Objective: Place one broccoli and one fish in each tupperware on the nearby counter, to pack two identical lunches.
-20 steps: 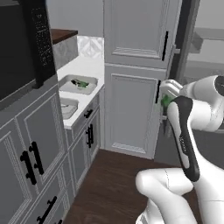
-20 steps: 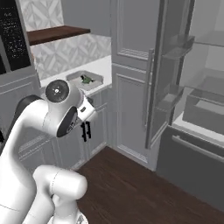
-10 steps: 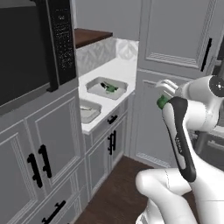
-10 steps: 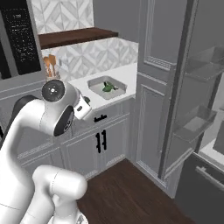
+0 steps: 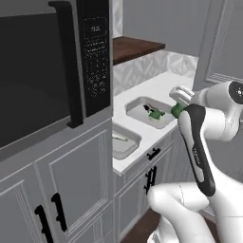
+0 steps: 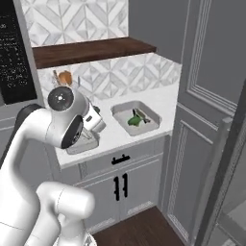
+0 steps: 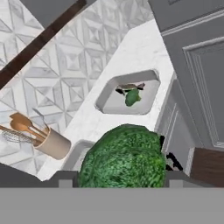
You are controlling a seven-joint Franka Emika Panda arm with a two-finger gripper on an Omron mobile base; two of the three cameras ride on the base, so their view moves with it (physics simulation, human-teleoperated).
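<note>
Broccoli [image 7: 124, 159] fills the lower middle of the hand view, clamped between the gripper [image 7: 118, 177]'s two grey fingertips, one at its 9 o'clock side and one at its 3 o'clock side. In the left base view the same green floret [image 5: 176, 110] sits at the end of the arm, held in the air above the front edge of the white counter [image 5: 163, 90].

Beyond it, toward 12 o'clock in the hand view, the far tupperware [image 7: 148, 89] lies on the counter with a second broccoli [image 7: 132, 97] and a dark fish [image 7: 127, 87] inside, the fish just behind the floret. In the right base view this tray [image 6: 150, 115] lies at the counter's right end, near the tall grey cabinet [image 6: 211, 96].

The near tupperware [image 5: 130, 142] holds a pale fish [image 5: 119, 138] in the left base view. At 9 o'clock of the held broccoli in the hand view stands a utensil holder [image 7: 52, 143] with wooden spoons. A dark wooden shelf [image 6: 91, 50] runs above the tiled backsplash [image 6: 125, 72], and a black microwave [image 5: 47, 71] sits above the grey cabinets.
</note>
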